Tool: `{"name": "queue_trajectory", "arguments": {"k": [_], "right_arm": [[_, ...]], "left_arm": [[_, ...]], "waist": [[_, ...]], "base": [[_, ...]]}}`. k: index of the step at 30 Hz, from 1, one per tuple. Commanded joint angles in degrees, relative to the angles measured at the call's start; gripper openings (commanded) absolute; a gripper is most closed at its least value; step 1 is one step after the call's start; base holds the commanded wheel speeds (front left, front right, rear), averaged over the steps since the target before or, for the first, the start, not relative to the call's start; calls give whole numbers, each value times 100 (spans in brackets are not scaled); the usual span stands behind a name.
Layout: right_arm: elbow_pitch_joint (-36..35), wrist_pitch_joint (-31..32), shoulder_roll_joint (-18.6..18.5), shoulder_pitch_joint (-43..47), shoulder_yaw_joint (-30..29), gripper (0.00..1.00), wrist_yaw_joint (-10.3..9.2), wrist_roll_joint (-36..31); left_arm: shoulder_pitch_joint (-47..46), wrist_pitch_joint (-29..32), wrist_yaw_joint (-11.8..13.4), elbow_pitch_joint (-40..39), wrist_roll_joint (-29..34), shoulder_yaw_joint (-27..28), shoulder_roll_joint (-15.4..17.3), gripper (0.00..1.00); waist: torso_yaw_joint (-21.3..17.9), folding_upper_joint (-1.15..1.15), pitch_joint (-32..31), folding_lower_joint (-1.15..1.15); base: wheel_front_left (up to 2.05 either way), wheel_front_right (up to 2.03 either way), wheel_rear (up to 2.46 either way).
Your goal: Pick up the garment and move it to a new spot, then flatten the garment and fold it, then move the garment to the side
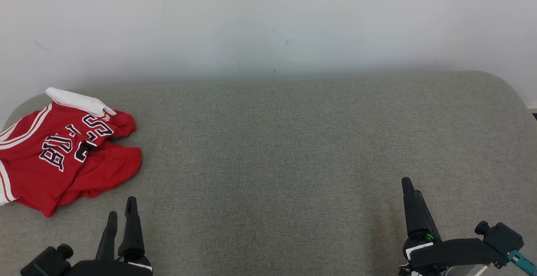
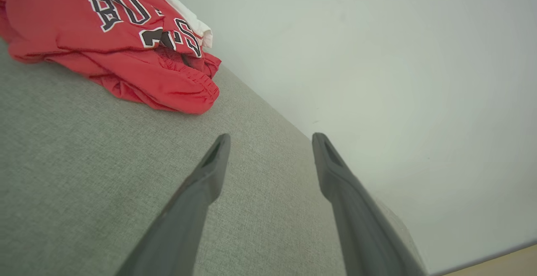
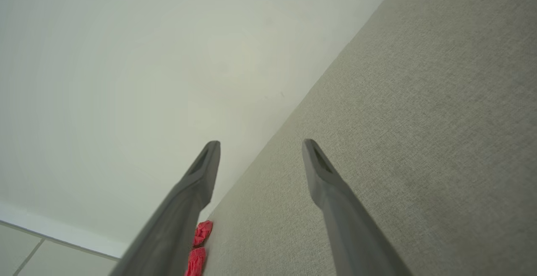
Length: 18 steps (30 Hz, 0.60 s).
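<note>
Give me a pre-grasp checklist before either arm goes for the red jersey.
1. State of left pincer, open and empty: ok.
2. State of right pincer, open and empty: ok.
3. Location of jersey, at the left end of the grey cushion, nearer the left pincer: ok.
4. Bare cushion between left pincer and jersey: ok.
5. Flatness of jersey: not ok, crumpled.
6. Whole jersey on the cushion: cannot tell, head view cuts off its left edge.

Grey woven-fabric surface [image 1: 293, 141] with rounded far corners, set against a white wall [image 1: 268, 24] at 12 o'clock. One item lies directly on it: a crumpled red garment [image 1: 67, 154] at 9 o'clock, reaching the edge.
</note>
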Motion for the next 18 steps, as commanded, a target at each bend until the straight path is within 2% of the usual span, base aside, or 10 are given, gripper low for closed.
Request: {"name": "queue_trajectory", "arguments": {"k": [1, 18], "right_arm": [[-115, -61, -15, -22, 50, 100, 31, -269], [-252, -365, -18, 47, 244, 100, 37, -2159]], "left_arm": [[-28, -64, 34, -98, 311, -50, 74, 100], [22, -367, 156, 165, 1670, -404, 362, 100]], "waist": [[0, 0, -3, -1], [-10, 0, -71, -1]], "base": [[0, 0, 0], [0, 0, 0]]}}
